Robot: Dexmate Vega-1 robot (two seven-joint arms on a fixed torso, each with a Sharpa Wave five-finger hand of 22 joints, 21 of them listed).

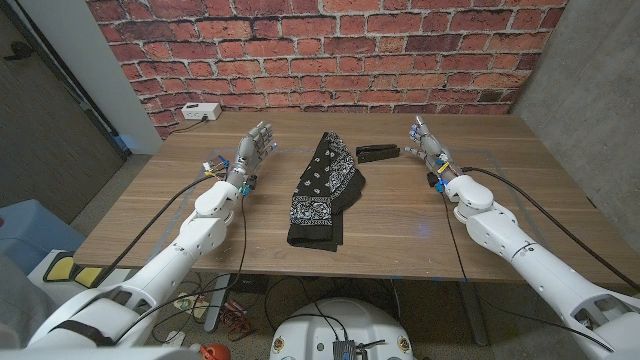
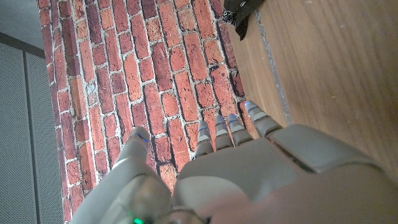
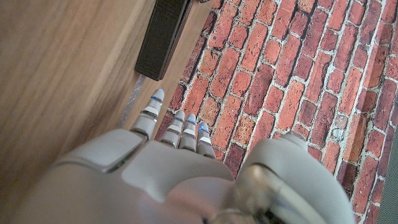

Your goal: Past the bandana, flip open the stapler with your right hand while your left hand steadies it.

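On the wooden table (image 1: 480,215), the black stapler (image 1: 378,152) lies closed toward the far edge, at about one o'clock from the table's middle, its length running across the table parallel to the brick wall (image 1: 330,50). The right hand (image 1: 428,142) stands just beside the stapler's right end, at roughly three o'clock from it, fingers apart and reaching toward the wall, holding nothing; a small gap of bare wood separates the fingertips from the stapler, so the two are near but not touching. In the right wrist view the same stapler (image 3: 160,37) lies ahead of the right hand (image 3: 180,168), off to the side of where the fingers point, with bare wood between it and the wall. The black-and-white bandana (image 1: 325,190) lies crumpled in a long heap down the table's middle, at about seven o'clock from the stapler, its far tip close to the stapler's left end. The left hand (image 1: 255,148) is raised at about nine o'clock from the bandana, well apart from the stapler, fingers spread and empty. The left wrist view shows the left hand (image 2: 249,168) with fingers apart facing the bricks, a corner of the bandana (image 2: 239,12) at the table's edge beyond. A white box (image 1: 201,112) sits at the table's far left corner, around eleven o'clock.
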